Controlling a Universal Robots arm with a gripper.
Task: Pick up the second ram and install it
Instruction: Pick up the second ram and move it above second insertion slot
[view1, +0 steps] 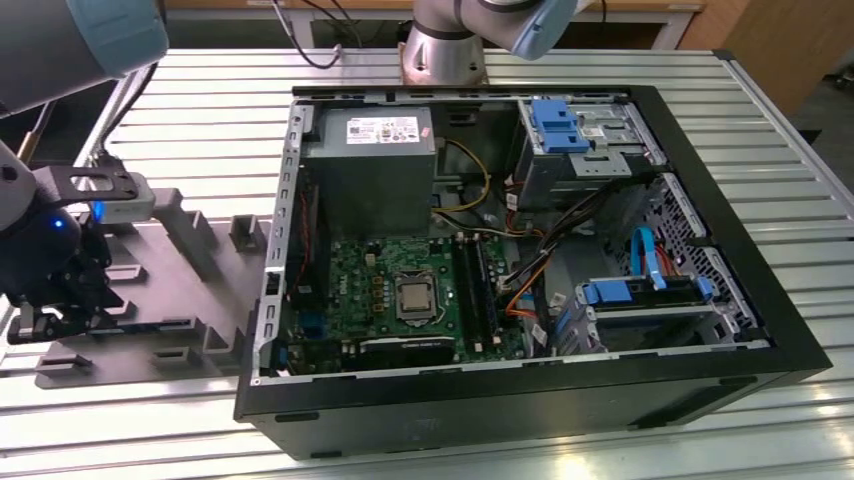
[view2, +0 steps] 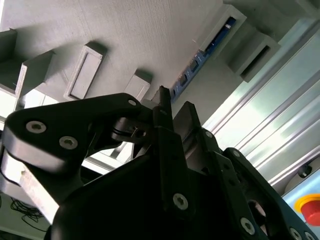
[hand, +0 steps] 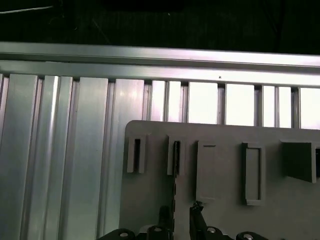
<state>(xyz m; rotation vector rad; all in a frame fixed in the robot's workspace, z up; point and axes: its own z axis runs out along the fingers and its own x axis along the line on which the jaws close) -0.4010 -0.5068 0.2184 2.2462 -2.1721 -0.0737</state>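
The second ram (hand: 175, 170) stands on edge in a slot of the grey holder tray (hand: 220, 210), seen as a thin dark strip. In the second wrist view the ram (view2: 200, 60) shows as a blue-black stick running along the tray (view2: 150, 35) toward my fingers. My gripper (hand: 179, 210) is open, one fingertip on each side of the ram's near end, with gaps still showing. The gripper (view2: 175, 102) hangs low over the tray. In the exterior view the gripper (view1: 60, 310) is at the far left, above the tray (view1: 200, 250).
An open black computer case (view1: 534, 410) lies on the slatted aluminium table (view1: 200, 110), on the exterior view's right of the tray. Inside are the green motherboard (view1: 360, 280) with long black slots (view1: 477, 290), a grey power supply (view1: 367, 160) and blue drive brackets (view1: 561, 125). The arm's base (view1: 447, 50) stands behind the case.
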